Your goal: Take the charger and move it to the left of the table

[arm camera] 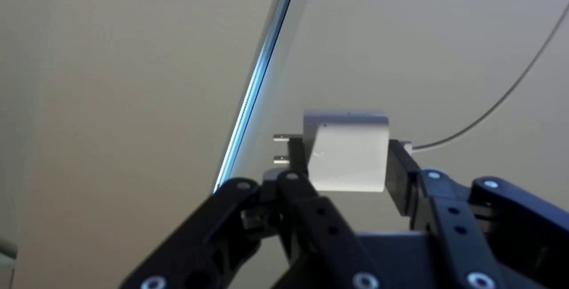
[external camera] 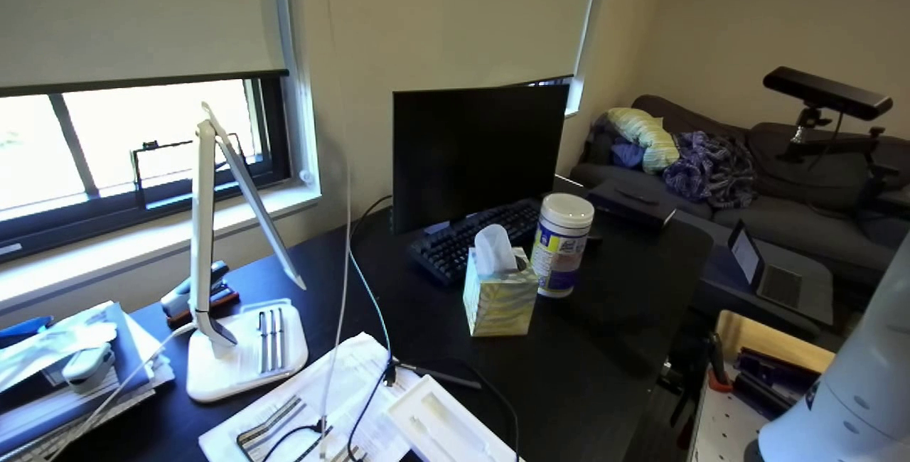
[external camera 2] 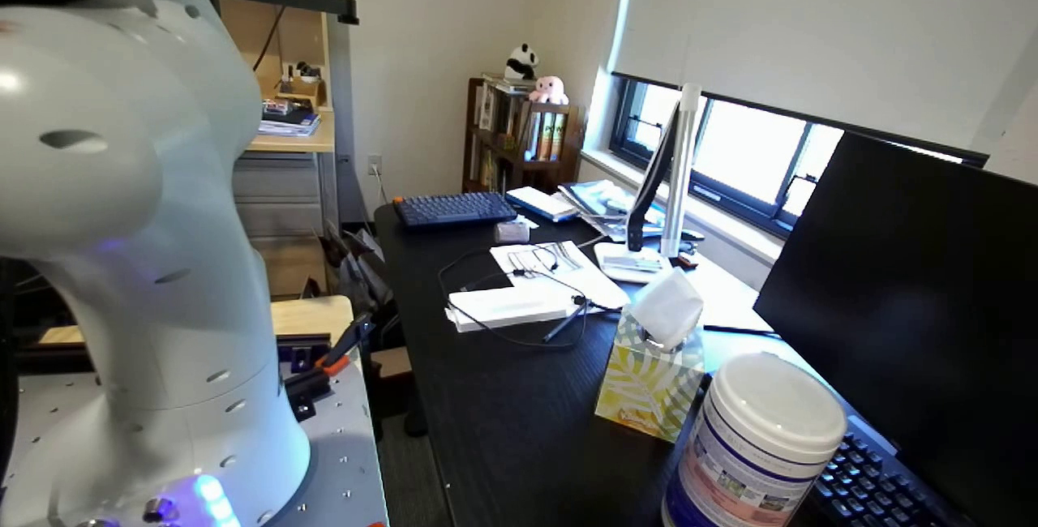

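In the wrist view the black, angular fingers [arm camera: 402,178], studded farther back with pale screw heads [arm camera: 365,280], pinch the charger [arm camera: 349,158], a smooth white block with softly rounded edges. It sits squarely between them, touching both; its two flat metal prongs [arm camera: 281,138] project past the finger on the picture's left, and from the opposite end a thin pale cord [arm camera: 493,108] curves away upward. Behind lie plain, matt surfaces [arm camera: 111,124], crossed by a slanting, bluish bright strip [arm camera: 255,84]. In an exterior view a slender whitish strand [external camera: 348,185] hangs over the counter [external camera: 569,377]; whether it joins the charger I cannot tell. The counter is flat and black, and carries a leaf-patterned tissue box [external camera: 500,305] with soft tissue [external camera: 495,252] poking out, a glossy cylindrical canister [external camera: 561,249] just beside it, loose papers [external camera: 359,362], a smooth white lamp [external camera: 202,234] with a bent arm, a keyboard [external camera: 448,252] of small dark keys and a thin, dark monitor [external camera: 476,156].
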`<state>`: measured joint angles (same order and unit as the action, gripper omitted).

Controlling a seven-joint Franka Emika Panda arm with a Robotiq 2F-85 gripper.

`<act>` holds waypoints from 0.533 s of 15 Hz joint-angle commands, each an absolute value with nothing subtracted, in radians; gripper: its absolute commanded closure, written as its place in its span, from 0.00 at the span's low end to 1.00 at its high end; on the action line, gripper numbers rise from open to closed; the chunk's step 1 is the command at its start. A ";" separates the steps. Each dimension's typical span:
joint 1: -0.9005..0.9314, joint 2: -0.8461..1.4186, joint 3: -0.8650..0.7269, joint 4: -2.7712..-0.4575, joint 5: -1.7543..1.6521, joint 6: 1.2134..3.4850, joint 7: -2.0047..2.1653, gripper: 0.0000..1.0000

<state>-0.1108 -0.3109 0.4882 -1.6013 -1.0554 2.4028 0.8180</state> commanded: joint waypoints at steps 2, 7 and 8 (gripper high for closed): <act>0.063 -0.269 0.409 -1.754 -0.960 2.415 0.768 0.80; 0.212 -0.310 0.354 -2.015 -0.719 2.448 0.682 0.80; 0.235 -0.320 0.346 -2.056 -0.653 2.444 0.645 0.80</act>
<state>0.1756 -0.2576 0.3859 -1.9262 -0.8050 2.4187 0.7595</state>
